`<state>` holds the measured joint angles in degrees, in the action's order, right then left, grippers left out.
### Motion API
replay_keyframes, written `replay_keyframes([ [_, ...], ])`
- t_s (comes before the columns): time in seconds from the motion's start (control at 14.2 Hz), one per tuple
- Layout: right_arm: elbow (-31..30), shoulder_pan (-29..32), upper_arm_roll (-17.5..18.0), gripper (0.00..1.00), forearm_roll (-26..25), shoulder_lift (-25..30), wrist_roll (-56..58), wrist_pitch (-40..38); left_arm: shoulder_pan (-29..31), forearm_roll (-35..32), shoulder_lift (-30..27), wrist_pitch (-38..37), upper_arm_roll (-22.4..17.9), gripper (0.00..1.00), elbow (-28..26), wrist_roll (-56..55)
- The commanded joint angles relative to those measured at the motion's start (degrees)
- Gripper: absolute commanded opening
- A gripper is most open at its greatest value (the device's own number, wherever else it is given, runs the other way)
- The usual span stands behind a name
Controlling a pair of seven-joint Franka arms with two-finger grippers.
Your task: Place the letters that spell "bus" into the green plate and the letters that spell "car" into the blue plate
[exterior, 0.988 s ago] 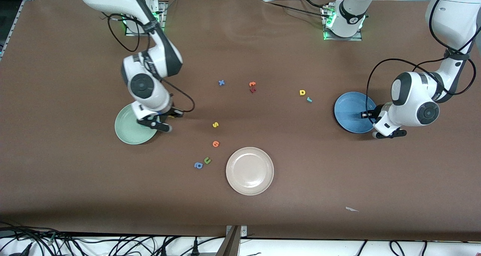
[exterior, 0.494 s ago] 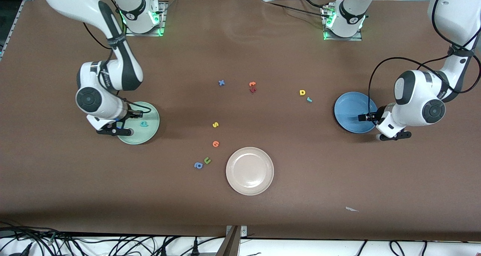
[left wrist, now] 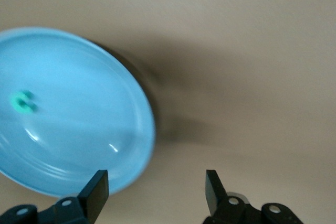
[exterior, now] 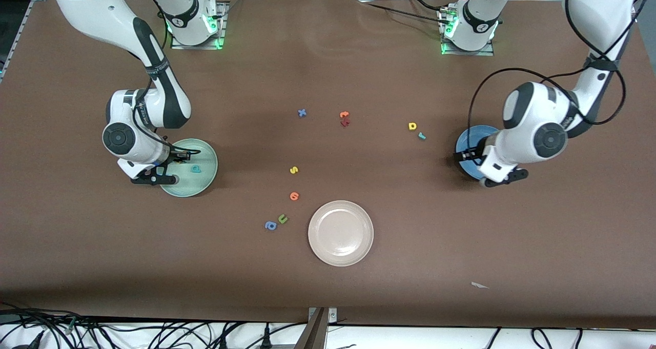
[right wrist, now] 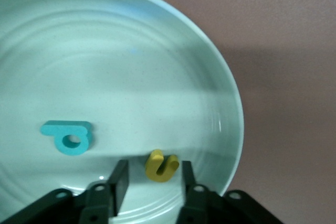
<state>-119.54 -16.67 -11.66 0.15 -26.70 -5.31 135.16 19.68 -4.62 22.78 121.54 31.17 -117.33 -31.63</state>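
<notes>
Hovering low over the green plate (right wrist: 157, 51), the right pincer (right wrist: 153, 164) stands released: its fingers are parted with a visible gap, and the yellow "u" (right wrist: 161, 165) lies flat on the plate between the tips, gripped by neither. Just beside it, also in the plate, lies the teal "b" (right wrist: 67, 137).

The yellow "s" (exterior: 293, 170) rests on the bare desk (exterior: 359, 57), well apart from this pincer, toward the left arm's end.

The left pincer (left wrist: 155, 177) hangs over the rim of the blue plate (left wrist: 79, 129), fingers spread wide and empty. The teal "c" (left wrist: 23, 102) lies inside that plate, well apart from the fingertips. The yellow blocky letter (exterior: 412, 126) and the teal "r" (exterior: 422, 136) lie close together on the desk, near this pincer, toward the right arm's end.

Assessment: two of three letters are in the green plate and one of three in the blue.

Handling judgement: the letters appear to be thin foam, so very light, soft and not fragile. They are likely to skid on the desk or cling to a pad on release. Each is best taken from above, with the fingers closing across a single narrow stroke. For the "s", the middle bar looks the surest hold.
</notes>
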Motion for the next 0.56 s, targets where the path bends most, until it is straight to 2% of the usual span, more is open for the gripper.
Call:
replay_keyframes([
  [0.0, 1.58, -0.20, 0.76, 1.00, 1.34, 2.87, 0.83, -3.22, 0.62, 0.93, -0.89, 6.04, 3.97, 0.82, -5.43, -6.31],
  [0.21, 8.60, -0.29, 4.44, 0.99, 1.26, 3.41, -6.61, -13.58, 0.27, 0.84, -0.90, 17.91, 5.48, 0.79, -13.17, -9.59],
  [0.35, 11.78, -0.29, 7.86, 0.99, 1.35, 3.41, -13.28, -16.32, -0.78, 0.84, -0.55, 21.71, 5.48, 0.78, -15.73, -9.67],
  [0.49, 13.45, -0.47, 11.99, 0.99, 1.87, 2.97, -23.46, -15.98, -1.83, 0.66, 0.50, 22.43, 5.39, 0.73, -16.27, -10.11],
])
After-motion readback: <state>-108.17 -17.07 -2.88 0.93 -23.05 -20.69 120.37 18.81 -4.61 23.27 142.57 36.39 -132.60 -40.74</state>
